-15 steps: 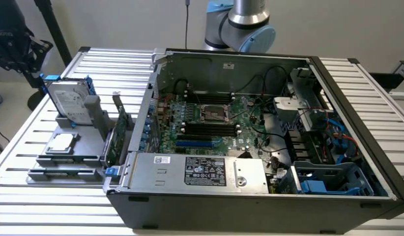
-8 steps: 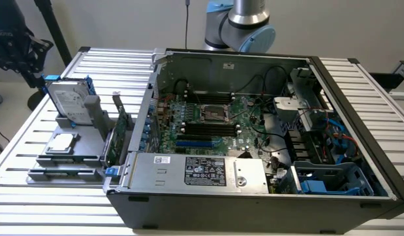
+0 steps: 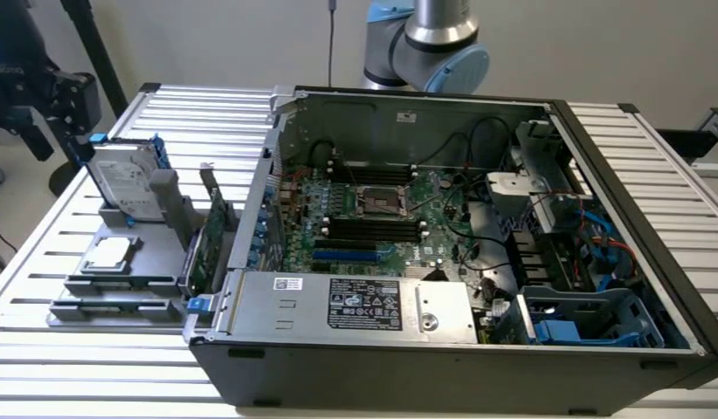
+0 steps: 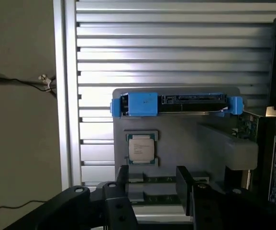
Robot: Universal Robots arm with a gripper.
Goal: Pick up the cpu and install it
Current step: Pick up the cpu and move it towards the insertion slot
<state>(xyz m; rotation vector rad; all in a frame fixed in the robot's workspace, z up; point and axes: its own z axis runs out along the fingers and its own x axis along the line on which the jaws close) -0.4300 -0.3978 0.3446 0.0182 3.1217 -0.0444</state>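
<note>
Open-jawed gripper (image 4: pixel 153 186) hangs above the grey parts holder (image 3: pixel 159 234) at the exterior view's left, its two dark fingers (image 4: pixel 123 176) standing apart with nothing between them. The cpu (image 4: pixel 141 148) is not yet picked up. It lies flat in its own recess in the holder, silver top up, in the lower left of the exterior frame (image 3: pixel 110 255). There it sits just in front of the upright hard drive (image 3: pixel 126 179) with its blue brackets and beside the green circuit card (image 3: pixel 208 240).

In the wrist view the chip sits just ahead of the fingertips, roughly in line with the gap between them. The open computer case (image 3: pixel 335 375) takes up the middle and right of the exterior frame on the slatted table (image 3: pixel 56 349), and the bare socket (image 3: pixel 380 201) sits on the board at mid-frame — well apart from the chip.

The risks are easy to judge. The chip is thin and smooth, so a grip slightly off-centre or skewed could slip off its narrow edges or tip it in the recess. A finger drifting wide could strike the hard drive or the holder's wall. A chip carried crooked could foul the socket — bent contacts would be the likely cost.
</note>
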